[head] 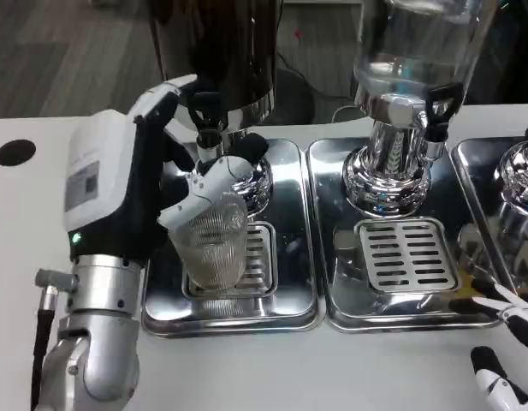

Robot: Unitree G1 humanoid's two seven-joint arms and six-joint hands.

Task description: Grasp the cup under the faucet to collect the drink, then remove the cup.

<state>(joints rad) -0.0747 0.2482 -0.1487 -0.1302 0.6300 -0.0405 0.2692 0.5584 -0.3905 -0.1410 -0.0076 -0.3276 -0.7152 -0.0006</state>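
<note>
Left hand (148,184) at faucet lever, above ribbed cup (214,244) on drip tray (246,312), faucet (208,128) at 12 o'clock. Keep cup upright, centred beneath spout while filling. Right hand (507,342), at 3 o'clock: fingers spread, empty.

Three drip trays sat side by side along the table's (272,377) far edge, each carrying a drink dispenser. On the left tray (238,317), a cup (216,244) stood on the grille, beneath the faucet (208,128), with the left hand at the faucet lever. The middle tray (400,312) stood just right of it. The right hand (503,351) rested near the table's front right corner.
</note>
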